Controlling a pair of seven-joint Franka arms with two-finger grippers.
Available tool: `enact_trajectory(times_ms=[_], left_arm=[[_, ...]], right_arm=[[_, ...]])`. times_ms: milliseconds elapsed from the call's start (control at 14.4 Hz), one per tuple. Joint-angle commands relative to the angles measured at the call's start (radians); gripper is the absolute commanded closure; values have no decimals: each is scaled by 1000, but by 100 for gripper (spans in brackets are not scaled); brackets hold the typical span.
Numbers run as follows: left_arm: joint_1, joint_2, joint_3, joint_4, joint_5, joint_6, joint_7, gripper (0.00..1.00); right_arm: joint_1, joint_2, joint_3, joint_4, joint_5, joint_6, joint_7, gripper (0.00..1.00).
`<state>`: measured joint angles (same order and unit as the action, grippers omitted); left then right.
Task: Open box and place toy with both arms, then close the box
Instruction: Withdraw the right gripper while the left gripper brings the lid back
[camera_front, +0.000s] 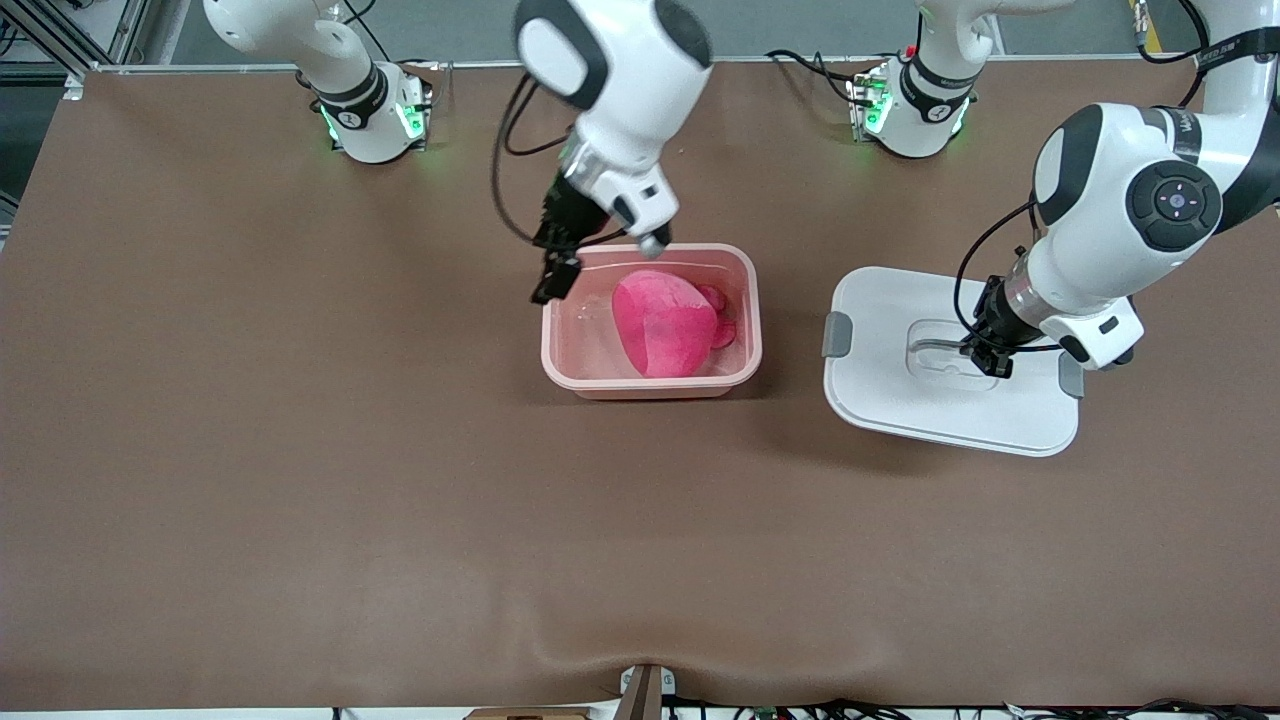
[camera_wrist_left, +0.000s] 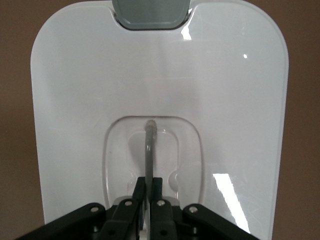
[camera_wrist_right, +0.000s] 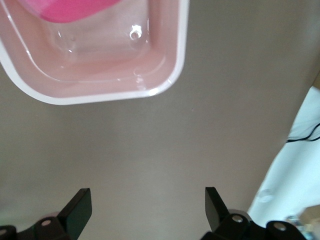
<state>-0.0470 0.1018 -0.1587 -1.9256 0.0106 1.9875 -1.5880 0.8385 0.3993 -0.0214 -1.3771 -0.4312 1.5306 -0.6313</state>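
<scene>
Reaching in from its base, the right arm's black two-finger gripper (camera_front: 556, 280) hangs over the table just beside the box rim at the right arm's end, fingers (camera_wrist_right: 77, 210) spread wide, holding nothing. Left arm bends down over the lid; its black gripper (camera_front: 990, 355) sits in the recessed centre, fingers (camera_wrist_left: 156, 192) clamped on the thin grey handle (camera_wrist_left: 149, 150). White rounded-rectangular plastic lid (camera_front: 900, 400) with 2 grey side clips is held up above the brown table (camera_front: 300, 450), apart from the box, toward the left arm's end. Pale pink translucent plastic box (camera_front: 560, 370) stands open mid-table. Round bright pink plush toy (camera_front: 665, 322) lies inside it.
</scene>
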Motion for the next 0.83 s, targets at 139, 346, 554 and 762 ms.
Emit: enact_trajectory(times_ms=[139, 346, 554, 762], left_arm=[[-7, -27, -57, -7, -66, 11, -18, 100], [-11, -16, -128, 17, -64, 20, -154, 100], [-16, 15, -200, 66, -64, 20, -286, 100], [-66, 51, -231, 108, -54, 22, -392, 100]], right_arm=[[-209, -108, 18, -68, 159, -3, 122, 0], [-317, -166, 18, -115, 196, -23, 128, 0], [-468, -188, 18, -122, 262, -30, 130, 0], [-637, -195, 18, -120, 336, -64, 144, 0]])
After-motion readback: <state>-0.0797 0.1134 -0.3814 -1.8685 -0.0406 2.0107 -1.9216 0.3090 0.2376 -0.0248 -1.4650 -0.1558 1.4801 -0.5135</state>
